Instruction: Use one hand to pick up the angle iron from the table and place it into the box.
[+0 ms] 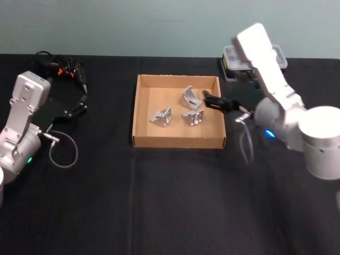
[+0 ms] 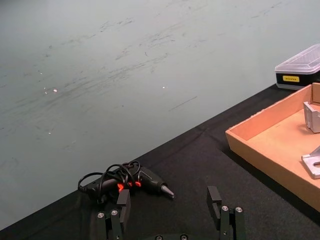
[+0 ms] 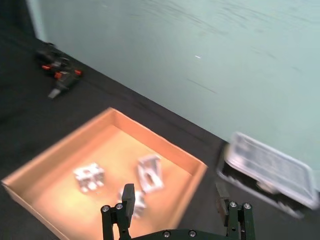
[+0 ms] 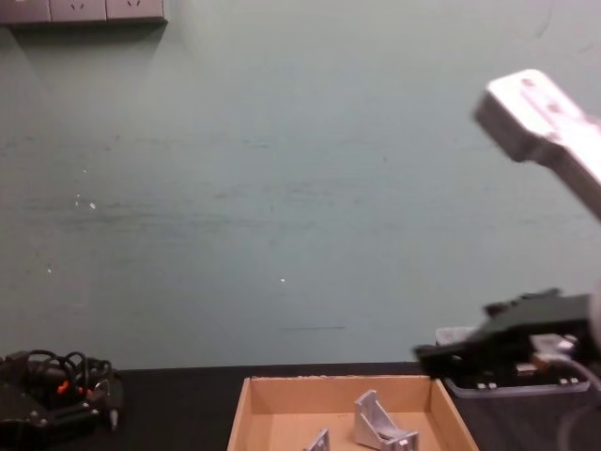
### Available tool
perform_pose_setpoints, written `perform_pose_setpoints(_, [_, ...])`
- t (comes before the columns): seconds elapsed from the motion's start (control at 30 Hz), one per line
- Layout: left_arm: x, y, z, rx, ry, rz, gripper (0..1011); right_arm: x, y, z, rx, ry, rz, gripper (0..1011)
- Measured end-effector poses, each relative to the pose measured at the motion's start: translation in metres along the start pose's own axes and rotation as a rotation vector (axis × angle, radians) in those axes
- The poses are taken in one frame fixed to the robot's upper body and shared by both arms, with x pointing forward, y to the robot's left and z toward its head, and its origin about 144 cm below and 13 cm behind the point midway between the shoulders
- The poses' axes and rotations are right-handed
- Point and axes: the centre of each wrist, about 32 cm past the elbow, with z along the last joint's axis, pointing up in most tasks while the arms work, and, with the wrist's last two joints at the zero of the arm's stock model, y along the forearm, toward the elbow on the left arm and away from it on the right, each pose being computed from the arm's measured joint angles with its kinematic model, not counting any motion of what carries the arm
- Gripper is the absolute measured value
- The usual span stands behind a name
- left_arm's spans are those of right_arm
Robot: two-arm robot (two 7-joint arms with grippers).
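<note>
Three angle irons lie in the box, right gripper empty over its right wall.

Head view: three irons, left (image 1: pixel 161 117), back (image 1: pixel 190 98) and right (image 1: pixel 193 117), rest on the box (image 1: pixel 142 109) floor; none shows on the table (image 1: pixel 170 202). The right gripper (image 1: pixel 212 101) hangs over the right wall beside the irons; I judge the placing done, so the good move is to lift straight up and clear without nudging the wall. The left gripper (image 1: pixel 81 106) sits parked far left near a cabled tool (image 1: pixel 64 69).
Left wrist view: its fingers (image 2: pixel 215 200) stand apart, holding nothing; the case (image 2: pixel 299 70) carries a yellow label, too small to read.
Right wrist view: fingers (image 3: pixel 127 197) wide apart above the irons.
Chest view: the right gripper (image 4: pixel 441 357) hovers above the box's right wall; no writing readable.
</note>
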Motion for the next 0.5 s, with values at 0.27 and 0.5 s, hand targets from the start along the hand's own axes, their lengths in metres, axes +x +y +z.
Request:
perform_pose_setpoints(0.27, [0.0, 0.0, 0.0, 0.0, 0.0, 0.0, 1000, 0.013, -0.021, -0.025, -0.036, 0.029, -0.08, 1002])
perform_pose_setpoints(0.5, [0.0, 0.0, 0.0, 0.0, 0.0, 0.0, 1000, 0.025, -0.02, -0.044, -0.061, 0.05, -0.105, 1002])
